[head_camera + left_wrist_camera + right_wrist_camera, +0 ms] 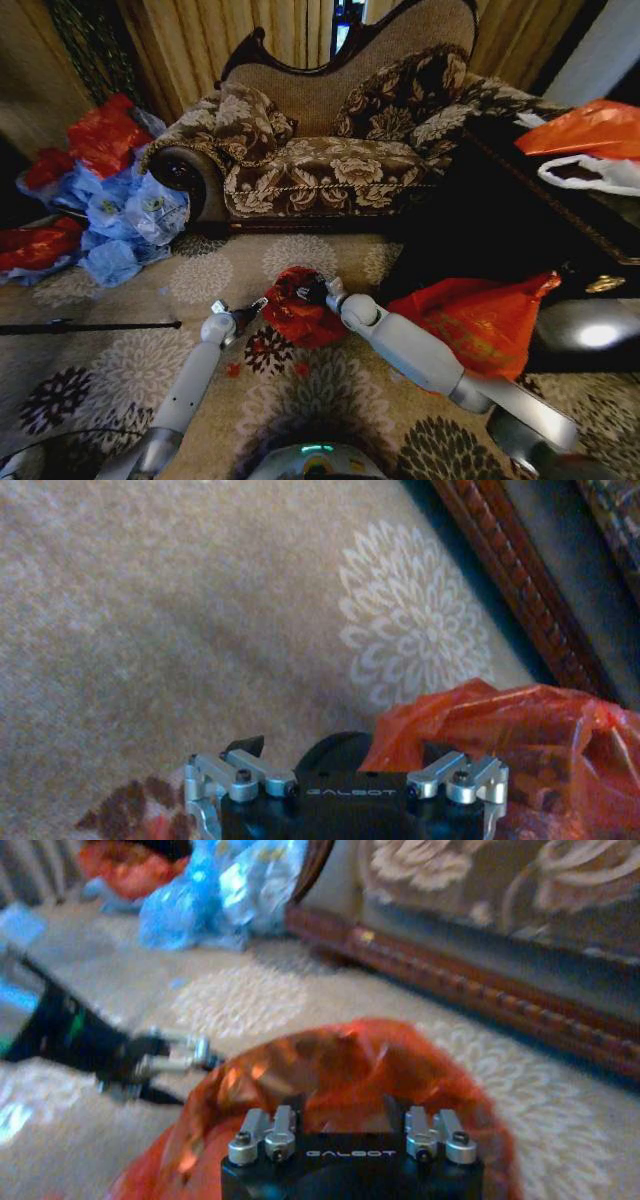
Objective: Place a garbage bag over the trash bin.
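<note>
Crinkly red-orange garbage bag (298, 312) drapes over the black trash bin (335, 754).

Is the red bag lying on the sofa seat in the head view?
No, the bag sits on the carpet between the two end effectors, in front of the sofa.

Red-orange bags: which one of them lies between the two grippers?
The small shiny garbage bag on the carpet, between left gripper and right gripper. The larger orange bag lies beside the right arm.

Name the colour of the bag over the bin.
Shiny red-orange garbage bag; right wrist view shows it best.
</note>
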Tool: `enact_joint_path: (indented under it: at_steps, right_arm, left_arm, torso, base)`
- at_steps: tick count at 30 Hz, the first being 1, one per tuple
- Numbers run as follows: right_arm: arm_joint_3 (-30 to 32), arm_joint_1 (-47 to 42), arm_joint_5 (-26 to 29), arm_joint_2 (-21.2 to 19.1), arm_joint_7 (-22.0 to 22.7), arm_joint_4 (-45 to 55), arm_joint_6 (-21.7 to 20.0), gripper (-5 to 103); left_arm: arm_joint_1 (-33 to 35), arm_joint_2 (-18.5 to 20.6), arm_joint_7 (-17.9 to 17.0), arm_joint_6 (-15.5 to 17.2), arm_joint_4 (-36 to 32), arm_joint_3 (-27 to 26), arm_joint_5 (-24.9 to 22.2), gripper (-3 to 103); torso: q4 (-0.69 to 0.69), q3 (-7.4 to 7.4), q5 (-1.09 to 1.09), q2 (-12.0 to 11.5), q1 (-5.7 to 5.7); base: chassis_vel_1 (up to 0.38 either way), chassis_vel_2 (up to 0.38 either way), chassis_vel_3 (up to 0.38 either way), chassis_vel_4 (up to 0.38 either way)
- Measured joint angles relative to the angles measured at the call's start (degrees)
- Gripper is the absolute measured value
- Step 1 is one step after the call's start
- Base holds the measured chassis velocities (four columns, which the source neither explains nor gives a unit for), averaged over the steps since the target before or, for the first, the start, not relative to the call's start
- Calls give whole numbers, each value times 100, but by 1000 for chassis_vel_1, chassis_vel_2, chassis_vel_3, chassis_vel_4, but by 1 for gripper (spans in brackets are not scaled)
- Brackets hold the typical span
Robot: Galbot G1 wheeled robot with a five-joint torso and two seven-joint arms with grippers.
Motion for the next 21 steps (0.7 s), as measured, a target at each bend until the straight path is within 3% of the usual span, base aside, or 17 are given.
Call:
enact_joint_path:
  at_steps: [1, 4, 6, 8, 10, 13, 14, 16, 21]
  right_arm:
    - [0, 0, 0, 0, 0, 0, 0, 52]
    - [-398, 307, 54, 44, -132, -233, -67, 36]
    - [-455, 355, 63, 54, -143, -264, -79, 36]
    - [-808, 671, 106, 178, -210, -511, -163, 20]
    - [-974, 831, 116, 269, -218, -639, -227, 20]
    - [-1627, 1315, 215, 438, -263, -883, -552, 4]
    - [-1627, 1315, 215, 438, -263, -883, -552, 4]
    - [-2199, 1664, 314, 509, -342, -1021, -682, 1]
    - [-2551, 1997, 509, 802, -500, -1423, -901, 0]
  left_arm:
    - [0, 0, 0, 0, 0, 0, 0, 100]
    - [156, -5, -1, -2, -169, -186, -5, 100]
    - [181, -10, 0, -2, -200, -216, -6, 100]
    - [311, -45, 0, -2, -395, -385, -36, 100]
    - [379, -61, -11, -2, -520, -462, -70, 100]
    - [539, -75, -88, -1, -908, -675, -151, 100]
    - [539, -75, -88, -1, -908, -675, -151, 100]
    - [622, -118, -147, -1, -1182, -890, -218, 100]
    - [800, -156, -242, 9, -1577, -1091, -310, 100]
  torso:
    - [0, 0, 0, 0, 0]
    - [1, 0, 0, 0, 0]
    - [1, 0, -1, 0, 0]
    - [0, 0, 1, 0, 0]
    - [1, 0, -1, 0, 0]
    - [2, -1, -1, 0, 0]
    - [2, -1, -1, 0, 0]
    - [0, -1, -1, 0, 0]
    - [0, 0, 1, 0, 0]
  base:
    - [0, 0, 0, 0]
    - [0, 0, 0, 0]
    - [0, 0, 0, 0]
    - [0, 0, 0, 0]
    - [0, 0, 0, 0]
    - [0, 0, 0, 0]
    - [0, 0, 0, 0]
    - [0, 0, 0, 0]
    - [0, 0, 0, 0]
